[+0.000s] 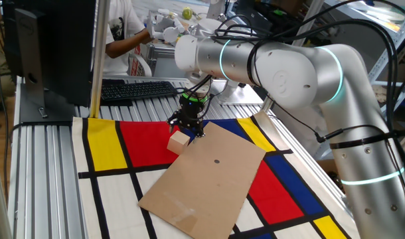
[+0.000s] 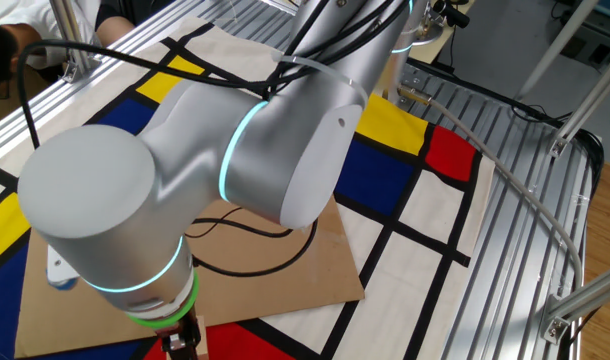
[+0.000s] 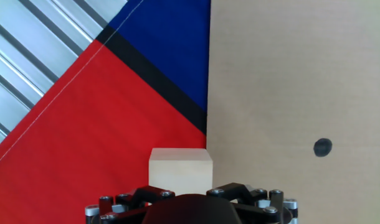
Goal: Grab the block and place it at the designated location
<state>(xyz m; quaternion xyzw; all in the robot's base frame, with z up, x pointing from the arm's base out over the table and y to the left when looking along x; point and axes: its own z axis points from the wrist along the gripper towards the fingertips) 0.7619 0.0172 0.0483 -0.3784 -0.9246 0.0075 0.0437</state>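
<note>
Presently poised over block (image 1: 179, 141), gripper (image 1: 190, 126) spread wide, empty, for grasping; cardboard (image 1: 209, 179) just beside.

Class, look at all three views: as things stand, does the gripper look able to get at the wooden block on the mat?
Probably yes. The gripper hangs open directly over the block, which sits on the red patch beside the cardboard edge, with nothing between them.

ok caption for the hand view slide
Open tool above a wooden block on the red mat beside cardboard.
</note>
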